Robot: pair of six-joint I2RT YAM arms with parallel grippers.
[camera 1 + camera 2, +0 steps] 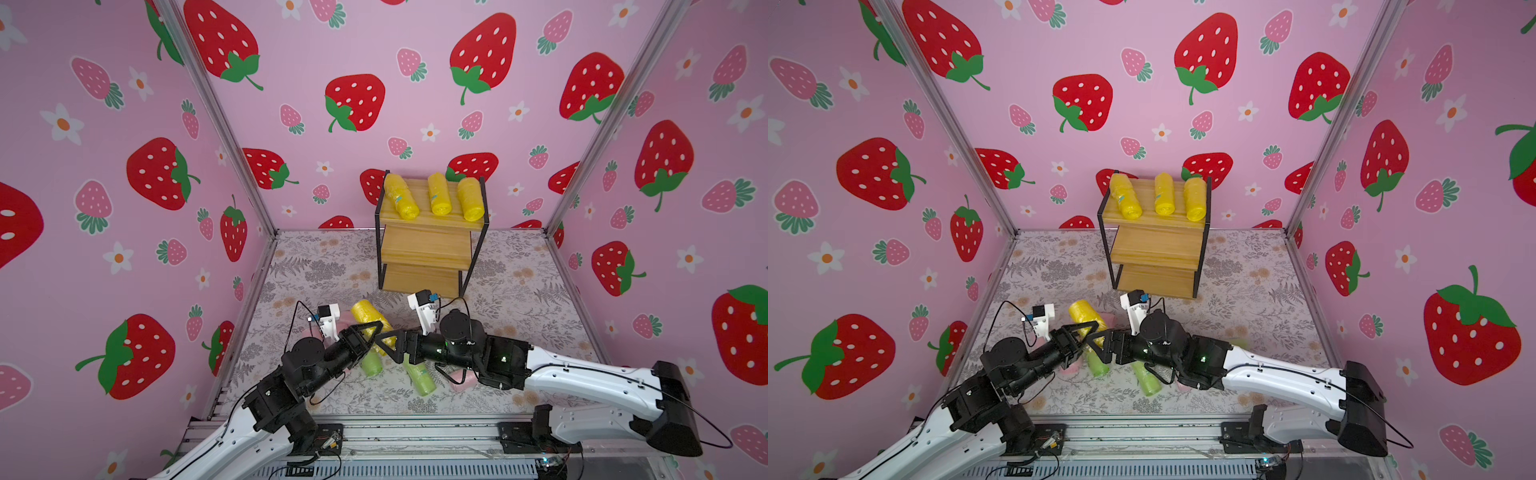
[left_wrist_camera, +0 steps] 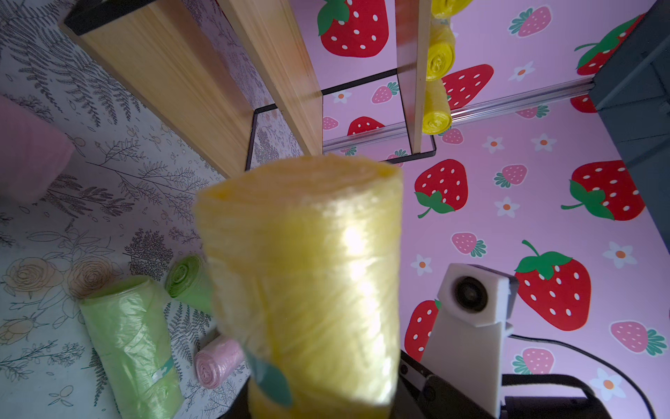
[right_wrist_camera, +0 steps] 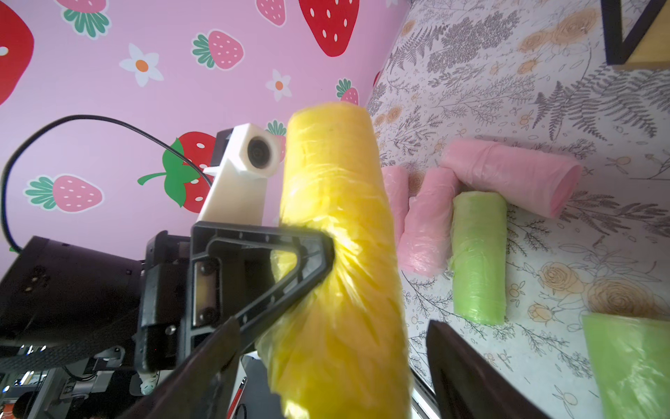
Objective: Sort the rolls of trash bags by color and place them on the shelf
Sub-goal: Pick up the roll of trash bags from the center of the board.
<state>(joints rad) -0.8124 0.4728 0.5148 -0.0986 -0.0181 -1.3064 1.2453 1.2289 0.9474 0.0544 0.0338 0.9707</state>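
A yellow roll (image 1: 365, 312) (image 2: 304, 275) hangs above the floor with my left gripper (image 1: 371, 332) shut on its lower part. My right gripper (image 3: 333, 344) is open and faces the left one. Its two fingers (image 3: 464, 370) straddle the same yellow roll (image 3: 337, 225), with a gap on each side. The shelf (image 1: 428, 249) (image 1: 1158, 249) stands at the back with three yellow rolls (image 1: 439, 199) on its top board; the two lower boards are bare. Green rolls (image 1: 419, 376) (image 3: 478, 254) and pink rolls (image 3: 507, 174) (image 1: 461, 380) lie on the floral floor under and around both grippers.
Strawberry-patterned walls close in the left, back and right. A metal rail (image 1: 415, 432) runs along the front edge. The two arms meet nose to nose at the floor's front centre, just in front of the shelf's bottom board (image 1: 419, 280).
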